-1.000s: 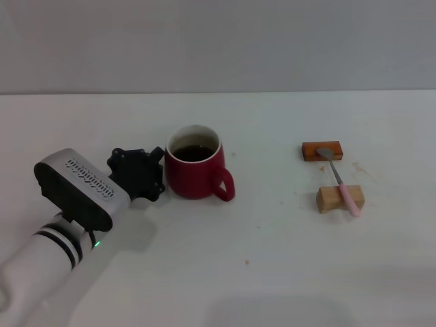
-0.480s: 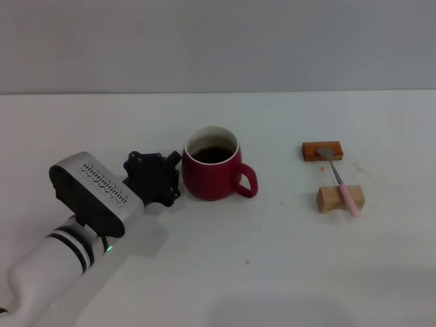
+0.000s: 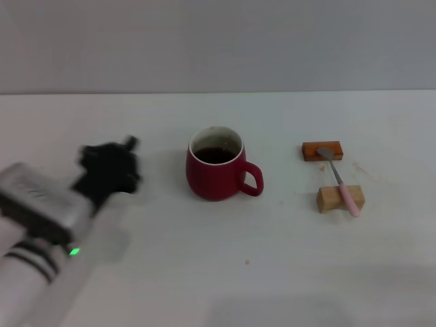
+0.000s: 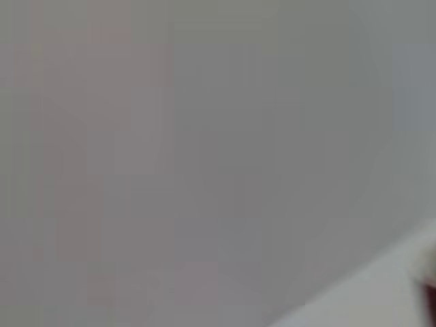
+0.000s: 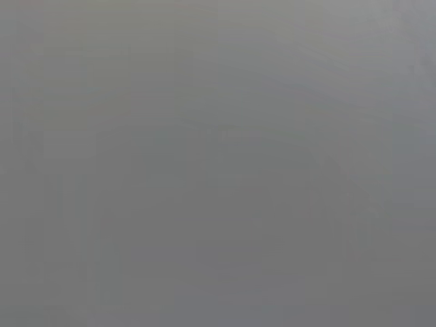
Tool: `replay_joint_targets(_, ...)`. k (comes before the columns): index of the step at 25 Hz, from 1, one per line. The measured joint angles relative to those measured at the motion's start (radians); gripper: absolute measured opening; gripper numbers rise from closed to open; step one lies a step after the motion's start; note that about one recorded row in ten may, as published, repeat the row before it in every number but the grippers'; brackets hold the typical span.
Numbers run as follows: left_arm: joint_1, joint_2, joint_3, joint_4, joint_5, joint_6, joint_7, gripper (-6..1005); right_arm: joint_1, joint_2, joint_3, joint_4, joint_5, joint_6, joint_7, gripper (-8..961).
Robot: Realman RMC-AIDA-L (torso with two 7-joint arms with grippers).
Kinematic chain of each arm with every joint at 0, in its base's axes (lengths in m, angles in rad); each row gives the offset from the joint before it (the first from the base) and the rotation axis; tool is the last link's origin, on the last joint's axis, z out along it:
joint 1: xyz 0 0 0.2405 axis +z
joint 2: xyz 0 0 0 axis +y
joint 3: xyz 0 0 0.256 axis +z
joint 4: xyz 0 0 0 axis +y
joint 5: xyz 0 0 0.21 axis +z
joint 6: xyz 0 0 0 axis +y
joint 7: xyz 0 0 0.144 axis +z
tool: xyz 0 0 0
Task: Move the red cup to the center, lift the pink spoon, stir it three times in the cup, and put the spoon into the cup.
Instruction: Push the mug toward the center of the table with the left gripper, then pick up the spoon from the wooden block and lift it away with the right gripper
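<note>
Bare white table [image 3: 204, 272] all around, far edge well behind. Red cup [image 3: 215, 173] upright near the middle, dark liquid inside, handle toward the right. Pink spoon [image 3: 340, 182] well to the right, bridging orange block [image 3: 322, 150] and wooden block [image 3: 338, 199]. Left gripper [image 3: 107, 165] blurred, clear of the cup, left of it; fingers impossible to read.
</note>
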Motion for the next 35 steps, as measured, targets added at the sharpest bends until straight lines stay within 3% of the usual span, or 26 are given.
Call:
replay_joint_targets(6, 0.137, 0.005, -0.173, 0.003, -0.001, 0.203, -0.139, 2, 0.031, 0.0, -0.094, -0.029, 0.0, 0.023, -0.002, 757)
replay_joint_targets(12, 0.199, 0.009, -0.261, 0.021, 0.003, 0.253, -0.271, 3, 0.058, 0.0, -0.195, -0.031, -0.005, 0.091, -0.002, 757)
replay_joint_targets(18, 0.198, 0.006, -0.266, 0.041, -0.001, 0.244, -0.267, 156, 0.099, 0.002, -0.256, -0.035, -0.005, 0.196, -0.003, 757)
replay_joint_targets(23, 0.193, 0.006, -0.266, 0.041, 0.0, 0.232, -0.264, 355, 0.127, 0.003, -0.264, -0.031, -0.005, 0.305, -0.003, 757)
replay_joint_targets(26, 0.186, 0.005, -0.266, 0.041, 0.003, 0.221, -0.263, 620, 0.145, 0.003, -0.268, -0.029, -0.006, 0.363, -0.002, 757)
replay_joint_targets(31, 0.18, 0.005, -0.265, 0.041, 0.005, 0.209, -0.262, 818, 0.168, 0.005, -0.288, -0.021, -0.007, 0.438, 0.002, 757)
replay_joint_targets(35, 0.173, 0.005, -0.263, 0.041, 0.007, 0.198, -0.262, 827, 0.181, 0.005, -0.294, -0.009, -0.007, 0.5, 0.003, 757)
